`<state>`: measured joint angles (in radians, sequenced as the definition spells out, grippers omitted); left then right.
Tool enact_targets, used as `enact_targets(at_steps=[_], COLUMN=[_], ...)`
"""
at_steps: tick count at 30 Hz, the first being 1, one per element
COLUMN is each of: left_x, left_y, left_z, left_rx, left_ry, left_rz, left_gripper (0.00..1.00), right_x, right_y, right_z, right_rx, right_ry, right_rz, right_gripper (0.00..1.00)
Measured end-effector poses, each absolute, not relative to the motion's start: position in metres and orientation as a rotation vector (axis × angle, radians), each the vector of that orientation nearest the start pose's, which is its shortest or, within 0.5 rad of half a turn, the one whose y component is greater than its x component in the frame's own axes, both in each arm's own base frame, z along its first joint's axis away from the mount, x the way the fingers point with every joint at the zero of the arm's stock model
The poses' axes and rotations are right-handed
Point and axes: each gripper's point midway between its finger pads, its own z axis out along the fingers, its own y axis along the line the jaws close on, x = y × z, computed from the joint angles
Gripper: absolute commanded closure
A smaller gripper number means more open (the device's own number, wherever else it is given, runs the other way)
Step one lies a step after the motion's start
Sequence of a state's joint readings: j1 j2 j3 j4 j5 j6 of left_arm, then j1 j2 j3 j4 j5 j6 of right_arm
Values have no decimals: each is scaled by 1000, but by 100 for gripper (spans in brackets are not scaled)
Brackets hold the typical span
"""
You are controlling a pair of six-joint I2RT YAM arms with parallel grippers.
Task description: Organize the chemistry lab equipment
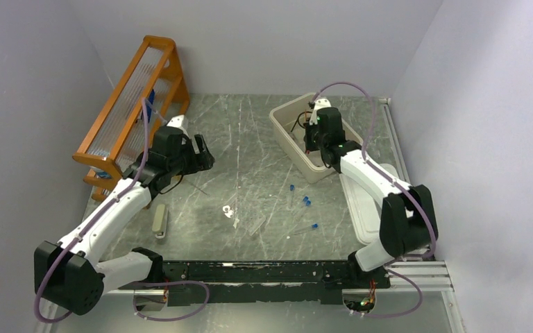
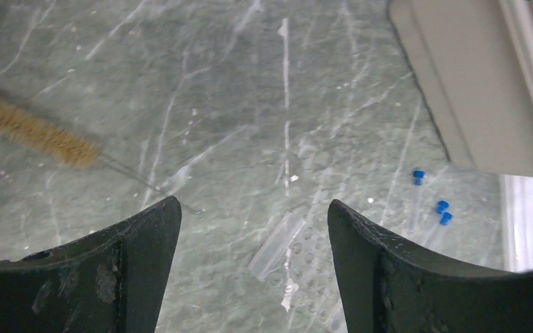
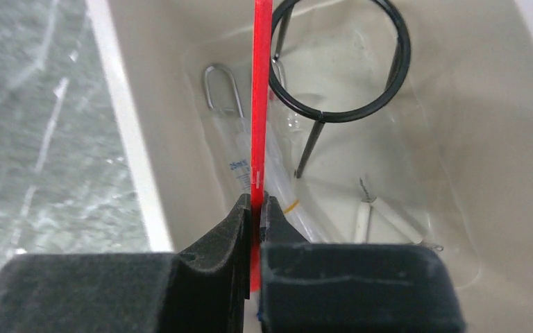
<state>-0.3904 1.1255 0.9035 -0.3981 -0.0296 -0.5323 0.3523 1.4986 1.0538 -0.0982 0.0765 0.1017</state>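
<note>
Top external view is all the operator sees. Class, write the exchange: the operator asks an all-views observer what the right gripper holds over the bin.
Observer: The right gripper is shut on a thin red stick, over the beige bin.
Operator: What lies in the bin?
Observer: A black wire ring with three legs, beside a metal loop.
Operator: And the left gripper?
Observer: The left gripper is open and empty, above a bare part of the table.
</note>
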Motion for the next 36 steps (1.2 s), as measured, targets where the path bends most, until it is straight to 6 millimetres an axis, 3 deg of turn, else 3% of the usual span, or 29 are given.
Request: enact_targets(at_steps=[4,7,15,18,23,30,36], left_x=[308,307,308,307,307,303,306], left_y=[-128,-116,-86,-71,-57,-54,-54], left_z=[165,153,118,100,82,51,33], left_rx=[-224,-268,-390,-447,-522,-633,-695], left_ry=[2252,2266,2339,2376,2389,2401,2395], left_rz=[-401,-338,-140,-19,99,124,133], left_gripper=[18,18,21,23,33,49,51], right_x=[421,424,430,428,426,420,409], right_y=[144,148,143,142,142,143,150], right_z=[133,119,115,128,171,214,240], right_rx=[-354,-438,-464,-438,-360,-246,-226], right_ry=[2166,2200,2216,2189,2101,2006,1942], right_rz=[172,173,126,137,167,234,322], right_gripper=[90,80,60,58,58,59,60])
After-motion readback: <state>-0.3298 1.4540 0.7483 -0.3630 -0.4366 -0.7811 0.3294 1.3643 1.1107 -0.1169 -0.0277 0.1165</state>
